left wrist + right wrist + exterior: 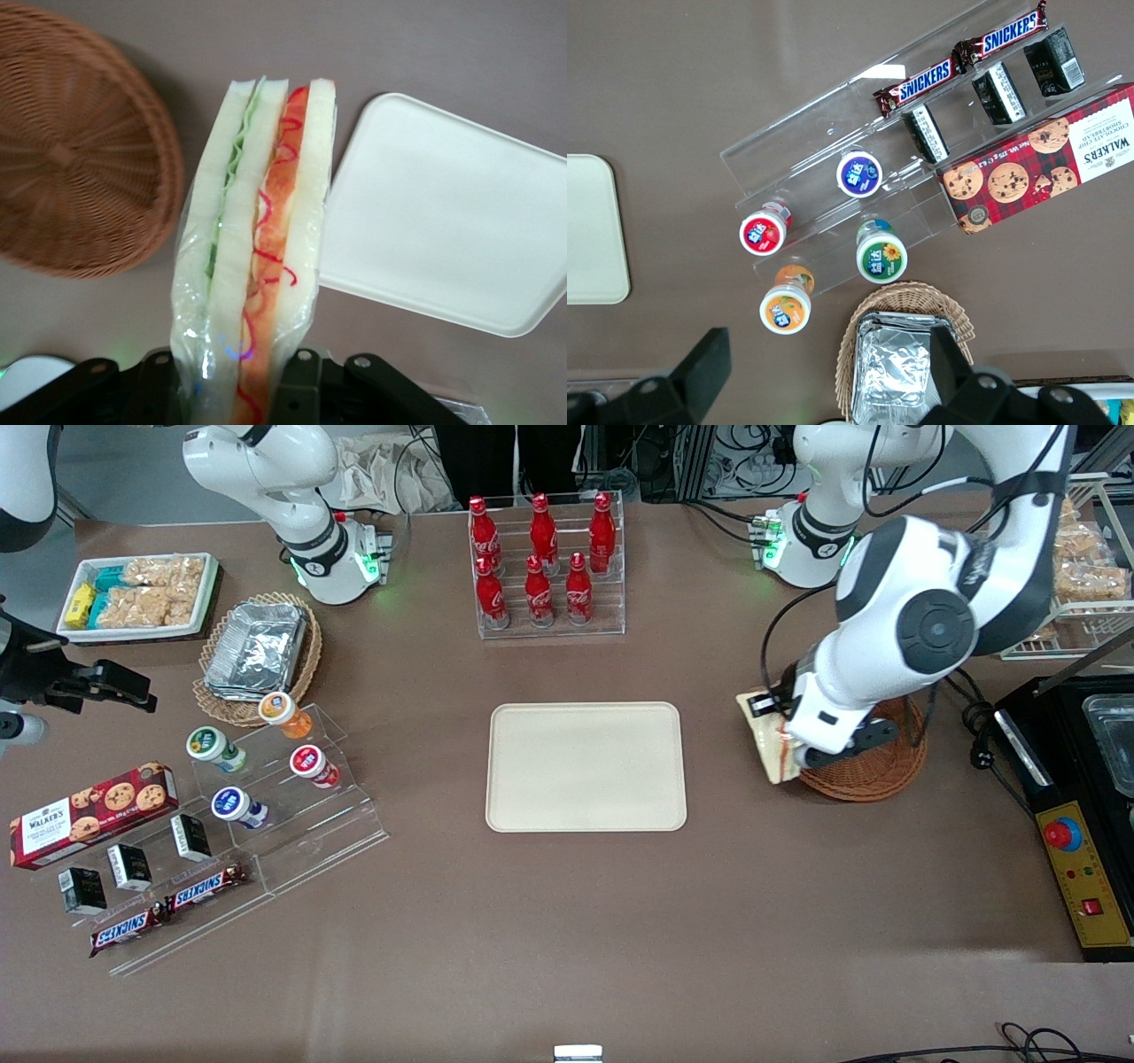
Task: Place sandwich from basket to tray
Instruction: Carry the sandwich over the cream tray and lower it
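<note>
The sandwich [261,221] is a plastic-wrapped wedge of white bread with green and orange-red filling, and my left gripper [235,390] is shut on it. In the front view the sandwich [769,737] hangs in the gripper [791,751] just over the rim of the reddish-brown wicker basket [886,766], on the side facing the tray. The basket [71,168] holds nothing that I can see. The cream-beige tray [586,767] lies flat mid-table with nothing on it; the left wrist view shows the tray [443,221] beside the sandwich.
A rack of red cola bottles [542,558] stands farther from the front camera than the tray. Toward the parked arm's end are a tan basket of foil containers [257,651], yoghurt cups on clear steps [266,766], and snack boxes [93,815]. A black control box [1076,815] sits by the basket.
</note>
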### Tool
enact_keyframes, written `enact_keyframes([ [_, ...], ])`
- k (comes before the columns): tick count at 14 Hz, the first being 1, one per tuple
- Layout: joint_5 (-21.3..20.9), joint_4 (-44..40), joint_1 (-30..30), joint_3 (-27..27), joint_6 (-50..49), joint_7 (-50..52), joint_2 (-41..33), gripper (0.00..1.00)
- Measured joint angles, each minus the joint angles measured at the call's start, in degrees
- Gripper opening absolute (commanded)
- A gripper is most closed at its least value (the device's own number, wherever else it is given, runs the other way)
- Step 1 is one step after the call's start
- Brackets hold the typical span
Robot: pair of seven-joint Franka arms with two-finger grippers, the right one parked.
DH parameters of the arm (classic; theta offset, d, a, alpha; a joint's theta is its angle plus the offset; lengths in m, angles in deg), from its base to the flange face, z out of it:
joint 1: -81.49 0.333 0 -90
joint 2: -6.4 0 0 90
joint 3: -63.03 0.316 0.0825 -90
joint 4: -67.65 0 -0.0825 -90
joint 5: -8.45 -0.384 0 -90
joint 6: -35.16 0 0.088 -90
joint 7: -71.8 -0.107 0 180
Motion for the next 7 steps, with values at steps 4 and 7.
enact_keyframes([
  [4, -5.1, 0.0, -3.7, -2.3, 6.6, 0.3, 7.1, 0.33],
  [7, -9.9, 0.0, -8.2, -2.5, 12.2, 3.5, 12.9, 0.33],
])
